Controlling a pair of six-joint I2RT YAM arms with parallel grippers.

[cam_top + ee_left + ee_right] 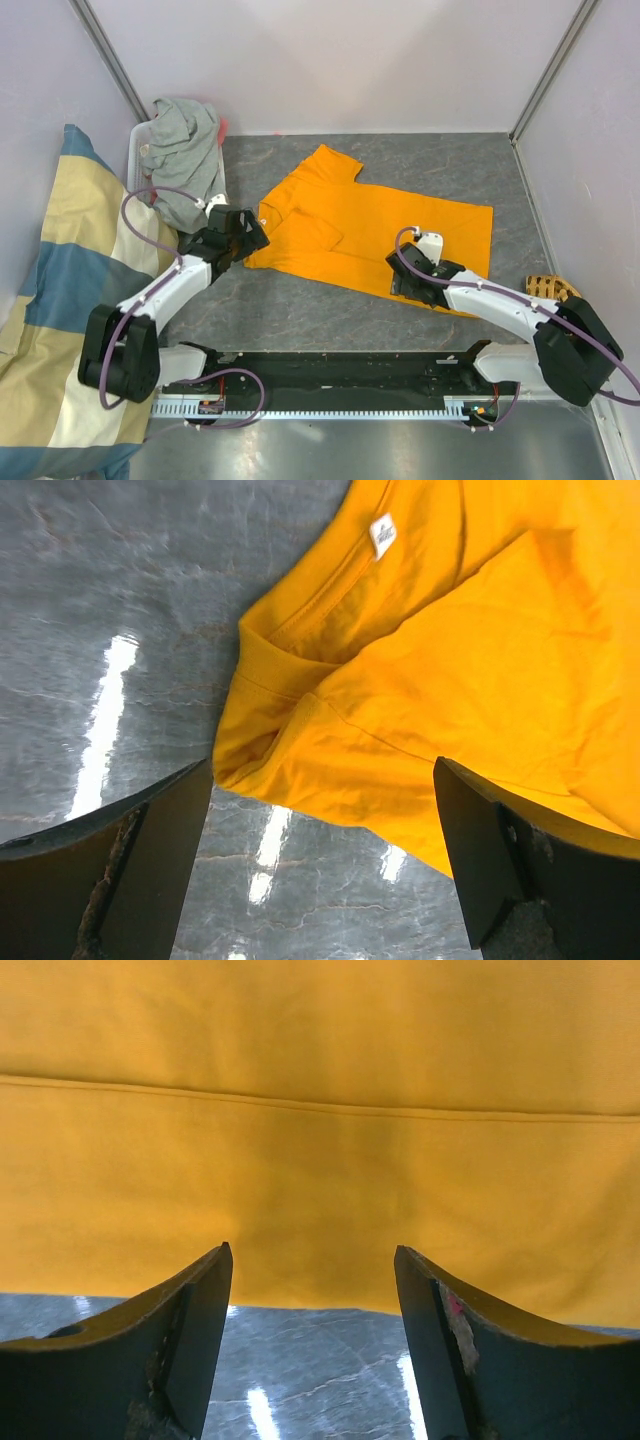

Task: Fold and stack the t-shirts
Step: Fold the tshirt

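Table: dark grey marbled tabletop [300, 310], pale walls on 3 sides.

Bright orange short-sleeved cotton t-shirt [400, 225] lies spread mid-table, skewed. Its round neck is to the left and its bottom edge to the right. 1 sleeve points toward the far wall. Part of the cloth is doubled over the chest near the neck. In the left wrist view the shirt [480, 660] shows its ribbed collar and a small white neck label [382, 535].

Light heather grey t-shirt [185, 150] is crumpled in a heap in a white bin [133, 150] at the far left corner, well apart from the orange one.

Left gripper [245, 230] is at the neck end of the orange shirt. Its wrist view [322, 780] shows 2 dark fingers [150, 850] spread wide. The shirt's near corner and bare table show between them, and nothing is clamped.

Right gripper [405, 282] is at the shirt's near edge, toward the right end. In its wrist view [312, 1255] the fingers [200, 1310] stand apart with nothing between them. The orange cloth [320, 1110] fills the view just ahead, a stitched line running parallel to its edge. I cannot tell whether the fingertips touch the cloth.

Large cream-and-blue blocked cloth [60, 300] drapes over the left side. Small tan woven disc [552, 288] lies at the right edge of the table, beside the right arm.
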